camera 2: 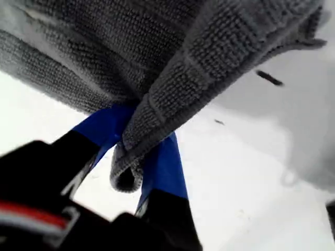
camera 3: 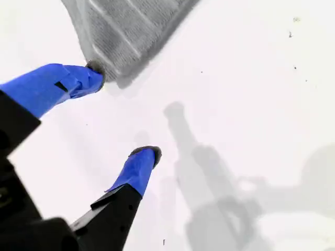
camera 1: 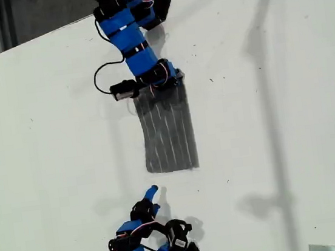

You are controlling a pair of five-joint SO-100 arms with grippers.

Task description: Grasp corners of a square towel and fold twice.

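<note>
Pinched between my first gripper's [camera 2: 137,157] jaws, the towel [camera 1: 167,131] lay mid-frame on the counter [camera 1: 277,118] while my second gripper [camera 3: 125,117] gaped.

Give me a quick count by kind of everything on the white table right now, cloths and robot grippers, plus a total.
Cloths: 1, the grey striped towel.
Grippers: 2, my first gripper shut on the towel's edge, my second gripper open just off the towel.
Total: 3, all on the table.
</note>
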